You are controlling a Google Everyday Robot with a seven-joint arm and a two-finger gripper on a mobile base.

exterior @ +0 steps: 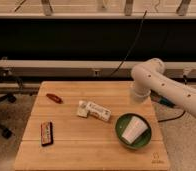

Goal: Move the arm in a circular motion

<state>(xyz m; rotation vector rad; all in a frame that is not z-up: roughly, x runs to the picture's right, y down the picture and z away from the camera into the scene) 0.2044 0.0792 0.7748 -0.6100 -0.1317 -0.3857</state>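
Note:
The glossy white arm enters from the right edge and reaches up and left over the table's far right corner. Its rounded joint with small dark screw holes is the leftmost part, and a short stub points down from it toward the tabletop. The gripper is not in view; no fingers show anywhere in the camera view. The arm touches none of the objects on the table.
On the wooden table lie a white packet in the middle, a small red object at far left, and a dark bar at front left. A green bowl holds a tipped white cup. A chair base stands left.

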